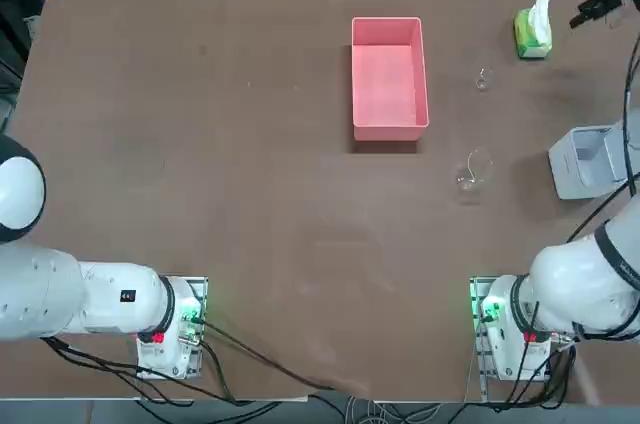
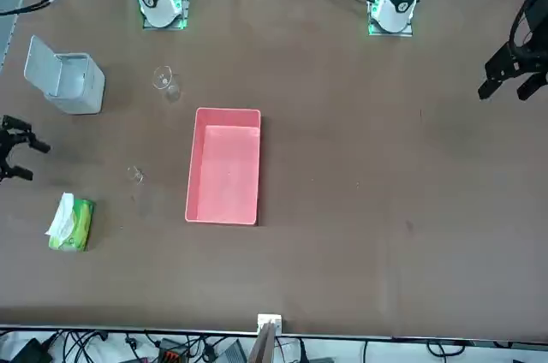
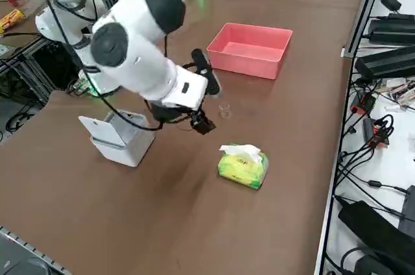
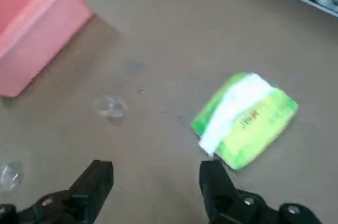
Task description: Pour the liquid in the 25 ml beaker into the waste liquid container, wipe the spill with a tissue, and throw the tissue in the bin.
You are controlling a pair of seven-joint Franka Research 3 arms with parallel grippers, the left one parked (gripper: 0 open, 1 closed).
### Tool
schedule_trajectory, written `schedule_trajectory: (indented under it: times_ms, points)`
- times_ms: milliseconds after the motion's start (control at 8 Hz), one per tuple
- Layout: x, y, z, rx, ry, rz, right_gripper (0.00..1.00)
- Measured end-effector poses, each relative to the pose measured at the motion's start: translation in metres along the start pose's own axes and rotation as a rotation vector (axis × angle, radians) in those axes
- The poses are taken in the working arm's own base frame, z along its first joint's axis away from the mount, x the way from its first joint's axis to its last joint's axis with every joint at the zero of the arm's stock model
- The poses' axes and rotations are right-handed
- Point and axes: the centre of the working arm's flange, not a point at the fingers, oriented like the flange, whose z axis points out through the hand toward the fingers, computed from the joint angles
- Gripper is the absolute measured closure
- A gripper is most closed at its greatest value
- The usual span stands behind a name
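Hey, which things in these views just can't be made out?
- Small beaker, top view: too small and clear to tell whether it holds liquid.
- Bin, right side view: its lid hides part of the inside.
- Tissue, top view: its lower end is hidden inside the pack.
- Right tool, top view: partly cut off by the picture's edge.

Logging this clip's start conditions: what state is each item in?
Pink plastic tray: empty
Larger clear glass beaker: upright
Tiny clear glass beaker: unheld
White paper tissue: protruding from green pack
Grey-white boxy bin: lid open
Right gripper: open, above table
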Motion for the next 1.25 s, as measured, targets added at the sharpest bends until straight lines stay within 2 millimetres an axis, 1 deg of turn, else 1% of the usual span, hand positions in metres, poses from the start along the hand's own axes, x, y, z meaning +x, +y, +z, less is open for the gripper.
schedule_trajectory:
  times_ms: [250,500,750,1000,1250]
  points:
    - [0.019,0.0,0.005,-0.095,-0.055,0.169,0.0]
    - [0.037,0.0,0.018,-0.16,-0.113,0.387,0.0]
    - [0.062,0.002,0.032,-0.2,-0.117,0.569,0.0]
    - [0.08,0.011,0.055,-0.223,-0.12,0.681,0.0]
    - [0.089,0.028,0.079,-0.254,-0.132,0.707,0.0]
